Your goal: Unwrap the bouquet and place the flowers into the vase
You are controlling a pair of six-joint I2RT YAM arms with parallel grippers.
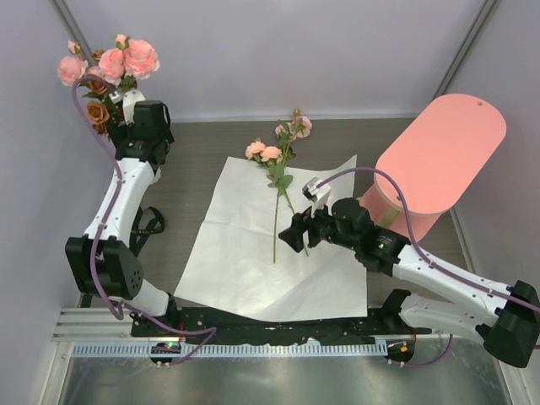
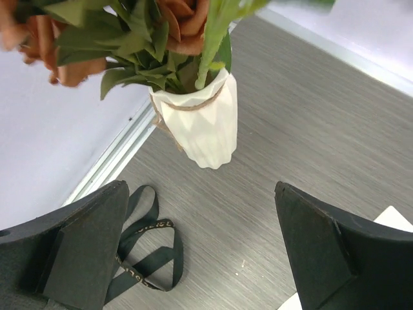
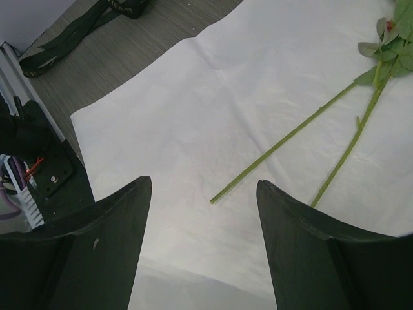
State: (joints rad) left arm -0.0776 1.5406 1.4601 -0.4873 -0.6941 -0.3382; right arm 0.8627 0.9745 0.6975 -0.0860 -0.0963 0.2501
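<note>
Left claw (image 2: 203, 258): jaws wide apart, empty, poised over small white ribbed vase (image 2: 200, 123) with twine band, upright at far-left corner of grey wood-grain tabletop (image 2: 310, 116). In vase: bunch of pink and rust-brown artificial roses (image 1: 114, 63) on green stems. Near vase, flat on tabletop: loose black ribbon (image 2: 145, 252). At centre: unfolded white wrapping paper (image 1: 236, 253), with two long green-stemmed pink roses (image 1: 277, 181) lying across it, heads to far side. Right claw (image 3: 203, 245): jaws apart, gripping nothing, hovering well above paper near lower stem ends. At right: large pink oval stand (image 1: 439, 152).
</note>
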